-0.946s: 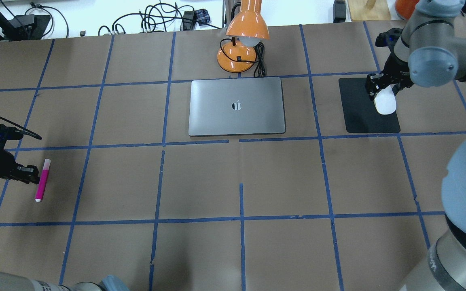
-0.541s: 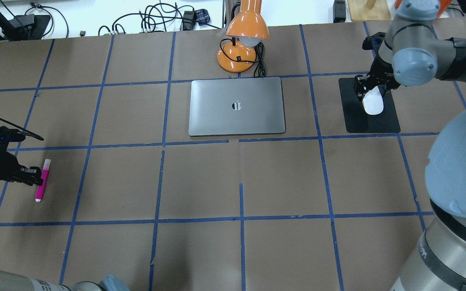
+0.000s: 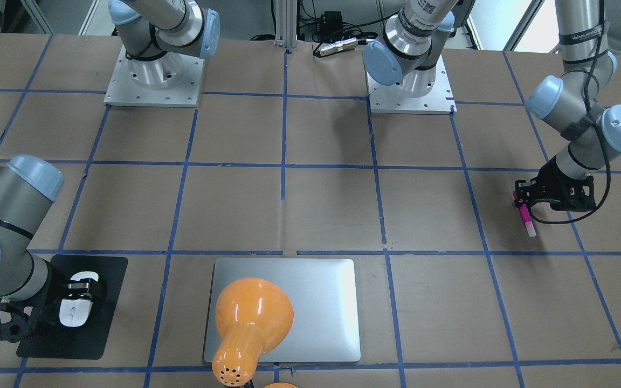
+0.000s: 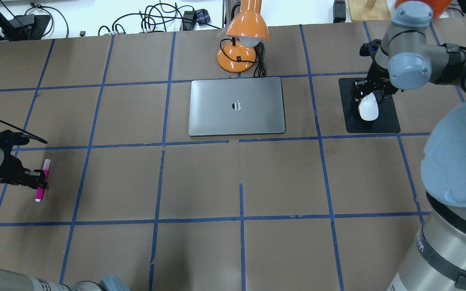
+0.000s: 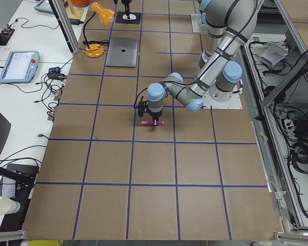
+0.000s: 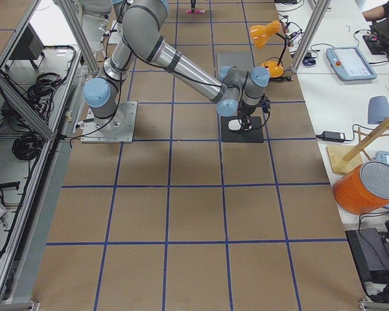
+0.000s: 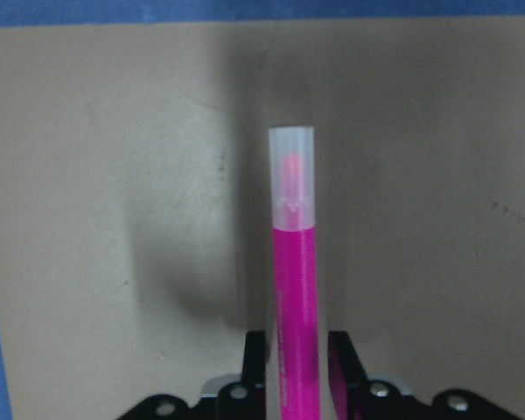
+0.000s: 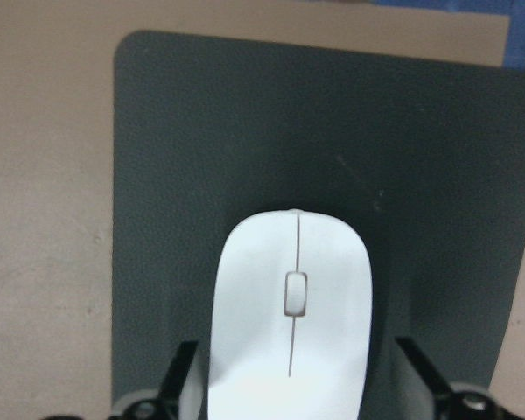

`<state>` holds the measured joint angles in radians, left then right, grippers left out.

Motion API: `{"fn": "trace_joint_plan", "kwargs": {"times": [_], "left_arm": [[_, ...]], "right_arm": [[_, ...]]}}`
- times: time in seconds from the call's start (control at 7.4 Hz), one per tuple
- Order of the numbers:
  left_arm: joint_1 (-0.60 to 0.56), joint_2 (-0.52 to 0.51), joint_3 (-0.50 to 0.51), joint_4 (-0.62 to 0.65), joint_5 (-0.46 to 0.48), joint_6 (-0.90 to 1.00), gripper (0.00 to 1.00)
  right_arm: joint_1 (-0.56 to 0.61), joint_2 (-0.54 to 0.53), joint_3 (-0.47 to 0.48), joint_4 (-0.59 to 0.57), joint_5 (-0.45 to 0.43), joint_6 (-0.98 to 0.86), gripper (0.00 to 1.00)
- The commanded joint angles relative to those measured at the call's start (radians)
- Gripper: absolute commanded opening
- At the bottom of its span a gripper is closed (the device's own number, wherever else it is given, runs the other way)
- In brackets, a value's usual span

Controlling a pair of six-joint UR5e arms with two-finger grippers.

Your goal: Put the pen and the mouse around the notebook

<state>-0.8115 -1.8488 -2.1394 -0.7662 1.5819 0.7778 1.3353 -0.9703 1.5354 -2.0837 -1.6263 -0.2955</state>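
Front-facing view: the pen (image 3: 526, 220) lies on the table, well apart from the notebook (image 3: 321, 307) on its left-arm side, with my left gripper (image 3: 521, 200) down over its pink barrel. The mouse (image 3: 73, 315) sits on a black pad (image 3: 107, 323), well apart on the notebook's other side, under my right gripper (image 3: 80, 290).

Overhead: neither thing looks lifted. The orange lamp (image 4: 247, 24) stands just behind the notebook, so a high carry could clip its shade.

Left wrist: the jaws hug the barrel, but I cannot tell whether they pinch it. A round barrel could roll or swivel.

Right wrist: the fingers are spread either side of the mouse's rear, no longer pressing. I worry the slick shell shifts as they open
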Motion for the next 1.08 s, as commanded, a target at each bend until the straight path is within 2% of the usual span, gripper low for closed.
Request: {"fn": "trace_joint_plan", "kwargs": {"times": [0.0, 0.27, 0.41, 0.54, 0.68, 0.81, 0.95], "left_arm": [[0.000, -0.001, 0.000, 0.002, 0.001, 0.000, 0.03], [0.000, 0.008, 0.001, -0.002, 0.003, -0.006, 0.00], [-0.006, 0.034, 0.010, -0.014, 0.009, -0.056, 0.00], [-0.023, 0.067, 0.022, -0.077, 0.007, -0.195, 0.00], [-0.058, 0.106, 0.051, -0.163, 0.003, -0.298, 0.00], [-0.139, 0.143, 0.076, -0.230, 0.000, -0.480, 0.00], [-0.244, 0.170, 0.090, -0.251, -0.013, -0.688, 0.00]], "right_arm": [[0.021, -0.081, -0.032, 0.072, -0.021, 0.013, 1.00], [0.140, -0.184, -0.110, 0.263, -0.021, 0.109, 1.00], [0.222, -0.271, -0.132, 0.398, -0.015, 0.187, 1.00], [0.292, -0.360, -0.129, 0.475, -0.007, 0.296, 1.00], [0.300, -0.410, -0.138, 0.478, 0.005, 0.296, 1.00], [0.309, -0.498, -0.112, 0.520, 0.032, 0.303, 1.00], [0.311, -0.537, -0.085, 0.571, 0.026, 0.297, 1.00]]}}
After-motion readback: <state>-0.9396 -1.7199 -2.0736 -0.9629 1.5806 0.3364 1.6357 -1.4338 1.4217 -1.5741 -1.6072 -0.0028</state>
